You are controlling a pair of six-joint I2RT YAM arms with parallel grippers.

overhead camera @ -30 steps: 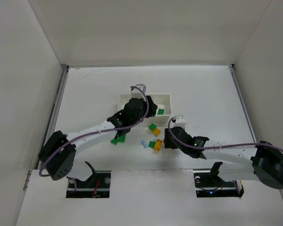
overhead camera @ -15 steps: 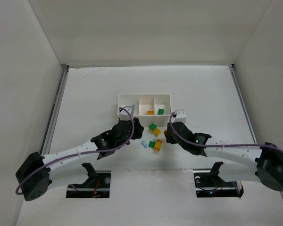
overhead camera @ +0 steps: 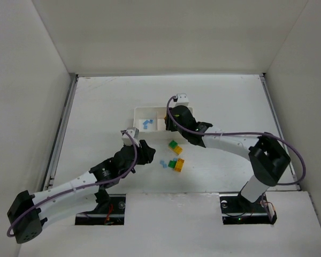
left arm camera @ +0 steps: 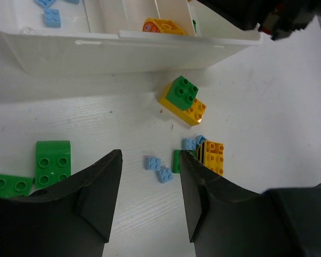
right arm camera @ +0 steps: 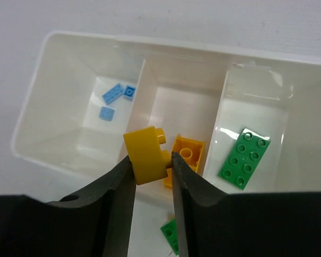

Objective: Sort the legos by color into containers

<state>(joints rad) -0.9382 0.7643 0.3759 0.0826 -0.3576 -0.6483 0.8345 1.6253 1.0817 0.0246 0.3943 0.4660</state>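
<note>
The right gripper [right arm camera: 151, 166] was pinched shut on a yellow brick [right arm camera: 144, 155], which it held by its lower edge at the lower centre of the right wrist view, above the tray [right arm camera: 176, 47]. The step in hand looked to be the drop into the middle compartment [right arm camera: 176, 107], where an orange brick [right arm camera: 186, 152] already lay. Blue bricks [right arm camera: 115, 93] sat in the cell at the left of that view and a green plate [right arm camera: 245, 158] in the one at the right.

The yellow brick seemed to hang over the divider [right arm camera: 142, 91] between the blue cell and the middle one, not squarely over its target. Let go there, it could well strike the divider's edge and tip into the blues. A small shift toward the right of the frame, then a short descent before the jaws parted, would probably have landed it cleanly. Parting them slowly would also have kept the brick from flicking sideways.

The left gripper [left arm camera: 150, 160] stood partly open and held nothing. It hovered over the loose bricks [left arm camera: 158, 168] on the table, well clear of the tray, so it need not have hindered the drop.
</note>
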